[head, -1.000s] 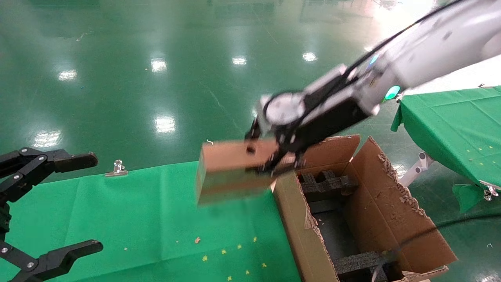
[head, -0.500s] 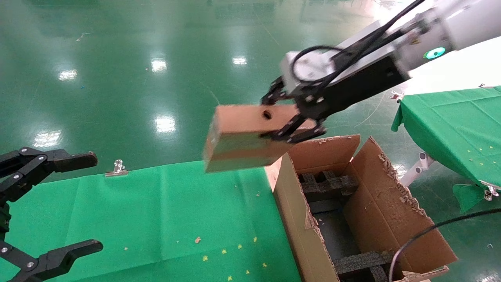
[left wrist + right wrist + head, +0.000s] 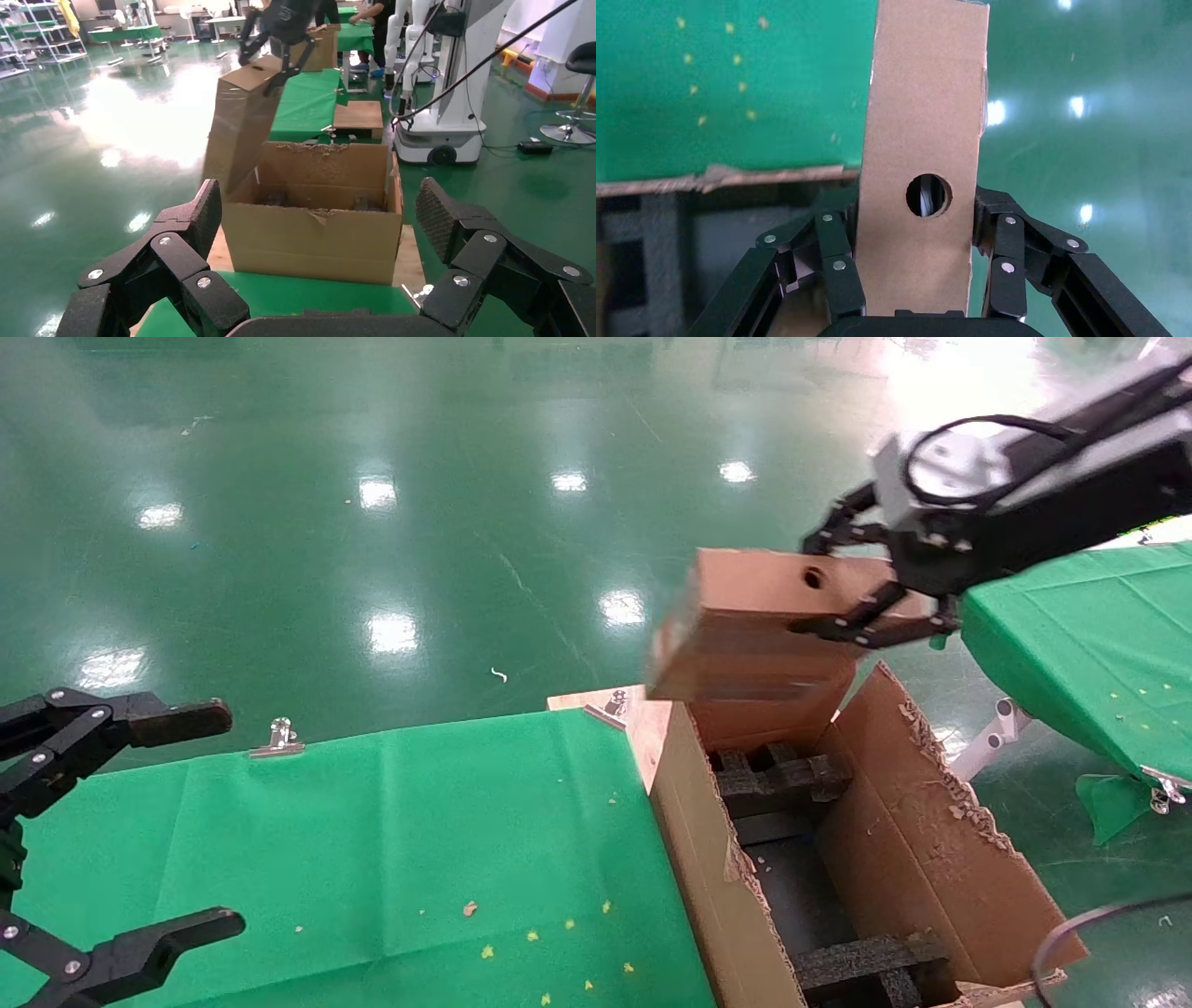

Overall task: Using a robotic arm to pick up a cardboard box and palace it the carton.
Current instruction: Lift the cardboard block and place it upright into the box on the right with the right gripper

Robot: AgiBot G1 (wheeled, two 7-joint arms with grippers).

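Note:
My right gripper (image 3: 861, 584) is shut on the small brown cardboard box (image 3: 754, 626) with a round hole, and holds it in the air over the far end of the large carton (image 3: 922, 831). In the right wrist view the box (image 3: 923, 140) stands between the black linked fingers (image 3: 838, 270), above the carton's edge. The carton has ragged flaps and black foam inserts (image 3: 778, 775) inside. The left wrist view shows the carton (image 3: 313, 217) with the box (image 3: 242, 119) hanging over it. My left gripper (image 3: 149, 822) is open and empty at the left edge of the green table (image 3: 372, 850).
A second green-covered table (image 3: 1090, 645) stands at the right, close behind the right gripper. Metal clips (image 3: 279, 736) hold the near table's cloth at its far edge. Shiny green floor lies beyond. A black cable (image 3: 1108, 915) loops by the carton's near right corner.
My right gripper has carried the cardboard box up and to the right, from over the green table's edge to above the carton's far end. The left gripper has not moved.

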